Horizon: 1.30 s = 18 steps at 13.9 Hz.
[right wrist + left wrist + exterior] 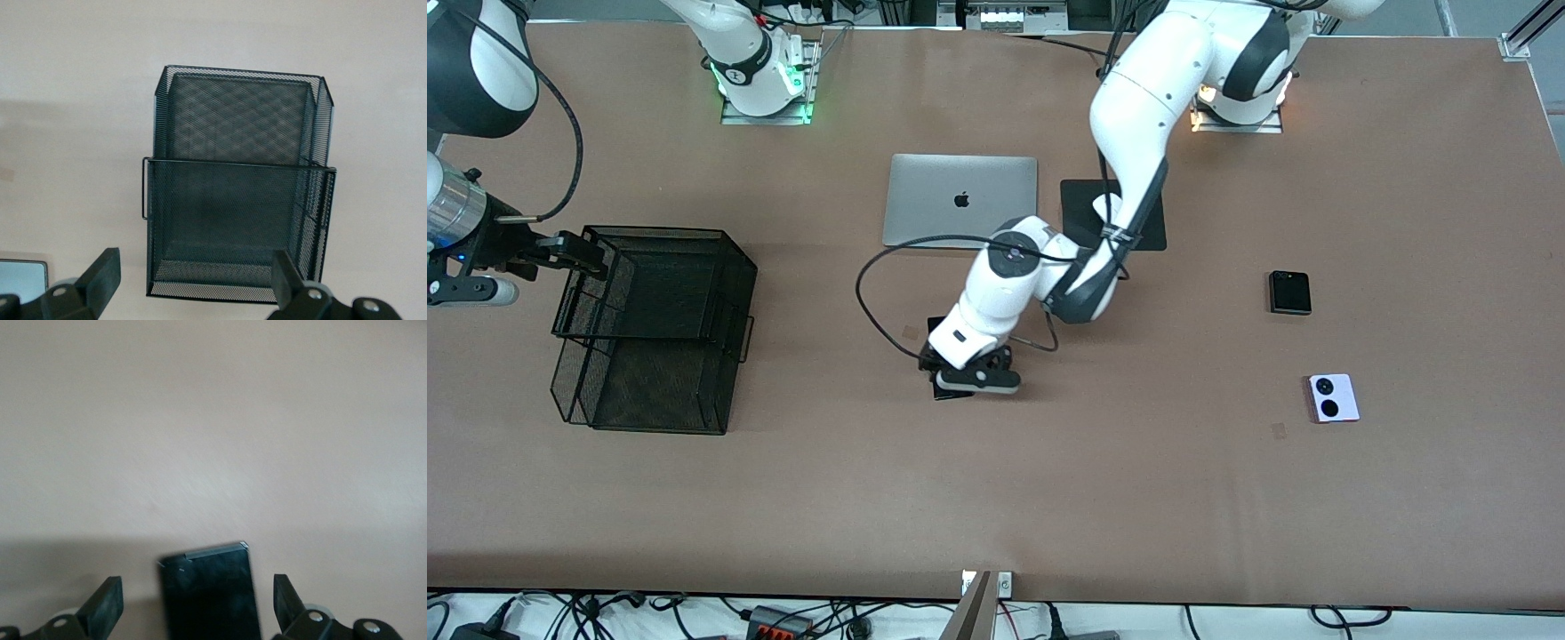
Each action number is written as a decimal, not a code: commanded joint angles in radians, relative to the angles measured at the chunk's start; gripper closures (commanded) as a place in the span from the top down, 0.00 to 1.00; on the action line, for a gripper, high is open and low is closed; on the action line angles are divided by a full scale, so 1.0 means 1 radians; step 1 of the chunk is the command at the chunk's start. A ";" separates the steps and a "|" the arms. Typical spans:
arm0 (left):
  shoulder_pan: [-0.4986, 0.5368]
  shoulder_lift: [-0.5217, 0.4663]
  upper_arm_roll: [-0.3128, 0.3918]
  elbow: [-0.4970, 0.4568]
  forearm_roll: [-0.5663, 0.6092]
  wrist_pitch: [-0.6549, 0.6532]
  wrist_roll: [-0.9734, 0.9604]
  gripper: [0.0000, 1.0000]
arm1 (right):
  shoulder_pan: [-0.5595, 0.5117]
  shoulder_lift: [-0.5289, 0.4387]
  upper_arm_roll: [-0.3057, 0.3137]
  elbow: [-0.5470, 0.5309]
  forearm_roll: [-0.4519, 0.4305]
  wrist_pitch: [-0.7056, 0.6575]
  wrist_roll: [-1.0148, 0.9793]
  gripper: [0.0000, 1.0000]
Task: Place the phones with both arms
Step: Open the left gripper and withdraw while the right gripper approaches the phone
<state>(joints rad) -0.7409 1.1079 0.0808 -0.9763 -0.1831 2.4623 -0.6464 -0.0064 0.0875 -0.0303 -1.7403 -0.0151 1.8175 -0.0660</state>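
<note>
The right gripper [596, 258], fingers apart, hangs over a black mesh basket [654, 329]. A silver laptop [960, 199] shows an apple logo. The left gripper [960, 373], fingers spread, straddles the slim black phone [210, 597] on the table; the small black phone [1289, 292] and lavender-white phone [1333, 397] lie toward the left arm's end.

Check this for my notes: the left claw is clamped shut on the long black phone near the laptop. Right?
Not quite. The left claw is open, its fingers apart on either side of the long black phone, as the left wrist view shows. The phone does lie near the laptop.
</note>
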 commanded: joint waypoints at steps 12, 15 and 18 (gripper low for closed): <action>0.297 -0.293 -0.030 -0.004 -0.072 -0.571 0.410 1.00 | 0.236 0.143 0.004 0.050 0.106 0.060 -0.005 1.00; 0.359 -0.361 -0.026 -0.024 -0.062 -0.632 0.448 1.00 | 0.272 0.167 0.004 0.051 0.093 0.094 -0.005 1.00; 0.425 -0.448 -0.024 -0.163 -0.039 -0.654 0.534 1.00 | 0.319 0.221 0.006 0.064 0.104 0.144 -0.002 1.00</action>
<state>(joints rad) -0.3576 0.7505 0.0692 -0.9962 -0.2316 1.8072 -0.1773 0.2814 0.2613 -0.0177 -1.7087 0.0897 1.9317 -0.0675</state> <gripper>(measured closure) 0.000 0.000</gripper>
